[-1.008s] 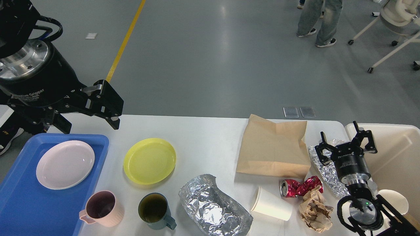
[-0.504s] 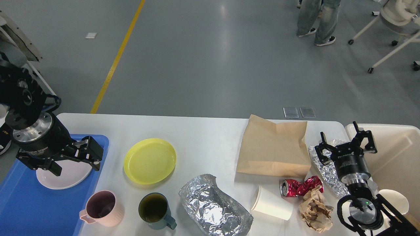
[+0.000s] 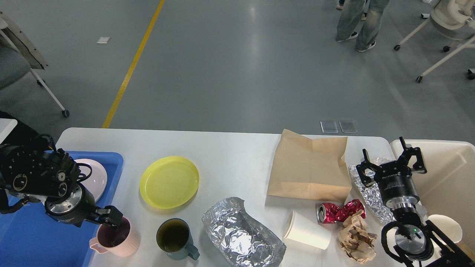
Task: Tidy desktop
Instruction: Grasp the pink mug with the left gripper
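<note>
Two plates [image 3: 169, 181], two mugs [image 3: 174, 237], two foils [image 3: 241, 233].

Premises present as an indoor lab or industrial test hall, not a home. The grey polished floor [image 3: 241, 66] carries a yellow painted lane line [image 3: 131, 66] at far left. Castor-wheeled stands [image 3: 441, 40] occupy the far right, and a person's legs [image 3: 360, 22] stand beyond. A white desktop [image 3: 230, 155] in the near field holds staged dishes and litter.
</note>
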